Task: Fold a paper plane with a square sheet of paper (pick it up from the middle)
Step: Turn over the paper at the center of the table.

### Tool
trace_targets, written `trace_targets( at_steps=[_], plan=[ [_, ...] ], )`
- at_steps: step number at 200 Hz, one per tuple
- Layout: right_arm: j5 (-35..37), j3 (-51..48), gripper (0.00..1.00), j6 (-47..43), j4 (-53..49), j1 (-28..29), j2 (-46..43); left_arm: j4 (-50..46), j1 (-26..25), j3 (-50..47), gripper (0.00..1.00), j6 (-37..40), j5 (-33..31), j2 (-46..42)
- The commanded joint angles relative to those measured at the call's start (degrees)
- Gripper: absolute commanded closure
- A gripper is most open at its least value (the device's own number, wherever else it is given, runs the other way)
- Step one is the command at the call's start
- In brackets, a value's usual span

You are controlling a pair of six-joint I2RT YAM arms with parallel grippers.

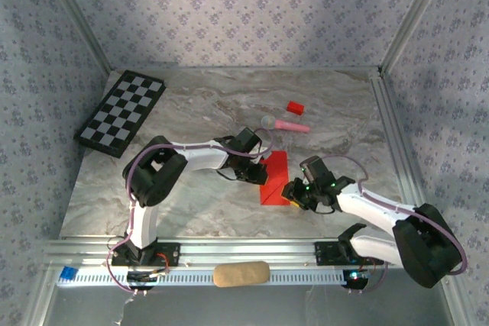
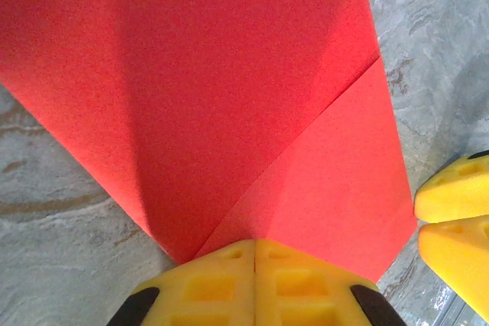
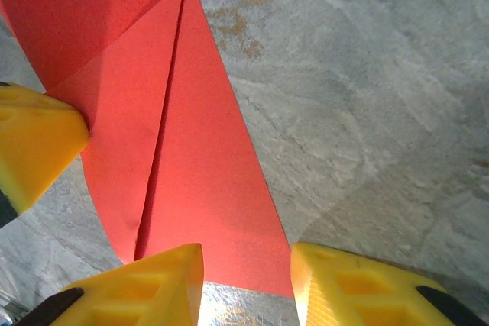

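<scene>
The square sheet of paper (image 1: 276,173) is bright red and lies folded into a tapered shape with diagonal flaps on the marble table, between my two grippers. My left gripper (image 1: 259,175) is at its left side. In the left wrist view the left gripper (image 2: 256,243) is shut, its yellow tips together on the edge of the paper (image 2: 229,97), where a diagonal crease ends. My right gripper (image 1: 293,193) is at the paper's near right corner. In the right wrist view the right gripper (image 3: 248,265) stands open, and an end edge of the paper (image 3: 206,188) lies between its fingers.
A checkerboard (image 1: 122,112) lies at the back left. A small red block (image 1: 295,107) and a pink stick with a grey round head (image 1: 289,124) lie behind the paper. A tan pad (image 1: 241,273) sits on the front rail.
</scene>
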Motion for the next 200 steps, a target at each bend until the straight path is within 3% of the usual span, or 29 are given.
trace_targets(
  at_steps=[1,41,107,200],
  plan=[
    [-1.57,1.31,0.64,-0.07,5.86,0.94,1.92,-0.11,-0.36,-1.12,0.92,-0.2,-1.16,0.25],
    [-2.08,2.99,0.66,-1.2,7.27,1.03,2.68,0.16,-0.31,-1.19,0.92,-0.46,-1.12,0.15],
    [-3.63,5.17,0.56,-3.4,10.29,-1.14,4.68,0.24,-0.36,-1.35,0.93,-0.45,-1.27,-0.12],
    [-4.82,5.72,0.55,-3.89,10.93,-5.24,9.39,-0.12,-0.23,-1.25,0.93,-0.62,-1.86,-0.62]
  ],
)
